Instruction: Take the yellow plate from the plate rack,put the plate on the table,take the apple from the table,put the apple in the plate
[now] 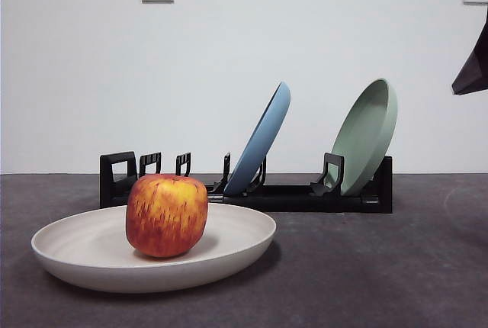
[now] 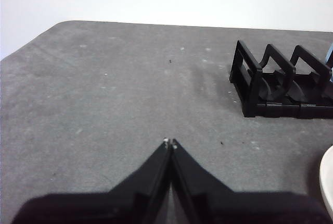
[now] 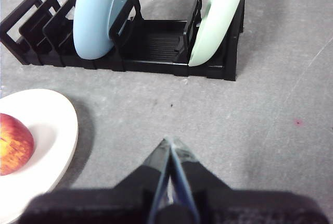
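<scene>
**A:** So where are we at with the plate? From the front view we've got the big round cream-coloured yellow plate lying flat on the dark grey mottled table, just in front of the long black plate rack, toward the rack's boxy-loop end.

**B:** Yep, and the red apple streaked with yellow-orange sits upright inside that plate — resting on the plate's floor, a bit off-centre toward the rack. The right wrist view catches it too, the apple on the cream plate, in front of the rack.

**A:** What's left in the rack?

**B:** We see two plates standing tilted in its slots: a light blue plate around the rack's middle and a sage green plate at the end away from the loop. The pegs by the loop hold nothing.

**A:** And the claws?

**B:** Left gripper is clenched with its tips pressed together, grasping nothing, hovering over bare table beside the rack's loop end — only a sliver of the plate's rim shows there. Right gripper is likewise clenched on nothing, above the table in front of the rack, apart from the plate.
</scene>
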{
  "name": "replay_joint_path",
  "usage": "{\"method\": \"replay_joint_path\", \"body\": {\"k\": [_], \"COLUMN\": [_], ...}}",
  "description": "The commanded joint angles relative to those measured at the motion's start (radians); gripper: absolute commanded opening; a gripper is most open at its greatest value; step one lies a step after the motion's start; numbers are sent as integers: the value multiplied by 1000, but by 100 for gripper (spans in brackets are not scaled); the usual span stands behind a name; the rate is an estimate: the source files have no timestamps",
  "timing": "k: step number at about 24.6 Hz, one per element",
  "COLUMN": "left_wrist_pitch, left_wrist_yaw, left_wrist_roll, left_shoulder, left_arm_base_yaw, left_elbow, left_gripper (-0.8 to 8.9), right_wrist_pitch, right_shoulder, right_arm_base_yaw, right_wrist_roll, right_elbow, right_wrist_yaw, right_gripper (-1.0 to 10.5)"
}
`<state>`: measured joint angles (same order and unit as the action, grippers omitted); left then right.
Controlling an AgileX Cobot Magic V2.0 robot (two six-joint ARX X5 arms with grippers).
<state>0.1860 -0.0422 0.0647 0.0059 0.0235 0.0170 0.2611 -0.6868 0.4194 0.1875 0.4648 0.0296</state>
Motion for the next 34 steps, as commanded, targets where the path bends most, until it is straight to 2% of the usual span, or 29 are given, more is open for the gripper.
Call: {"method": "replay_joint_path", "body": {"k": [1,5,7,9,11,15,18,25,28,34], "left_wrist_pitch": [-1,-2,-2,-2,-2,-2,-2,-3,-4,-5], "left_wrist_yaw": [-2,-2,-2,-2,-2,-2,-2,-3,-2,-3], "left_wrist_roll": [7,7,7,7,7,7,7,7,7,7], "left_shoulder": [-4,-4,-4,-4,-4,-4,-4,-4,-4,-4], "left_arm_base_yaw": [3,3,3,3,3,3,3,3,3,3], "left_elbow": [-13,-13,-13,-13,-13,-13,-13,-13,-13,-13], "left_gripper": [-3,-3,-3,-3,-3,-3,-3,-3,-3,-3], "right_wrist_pitch": [-5,16,31,31,31,-41,-147,-145,-87,-89], "right_shoulder": [1,11,75,146,242,438,560,646,650,649], "right_arm_base_yaw": [0,0,-13,-47,-105,-231,-279,-288,-288,-288], "right_wrist_roll": [6,-3,-61,-113,-134,-137,-137,-134,-134,-120], "right_elbow": [-6,-6,-7,-11,-36,-177,-326,-459,-459,-459], "right_wrist_yaw": [3,3,58,55,55,47,44,48,47,47], "right_gripper": [-11,-11,-12,-12,-12,-11,-12,-11,-11,-11]}}
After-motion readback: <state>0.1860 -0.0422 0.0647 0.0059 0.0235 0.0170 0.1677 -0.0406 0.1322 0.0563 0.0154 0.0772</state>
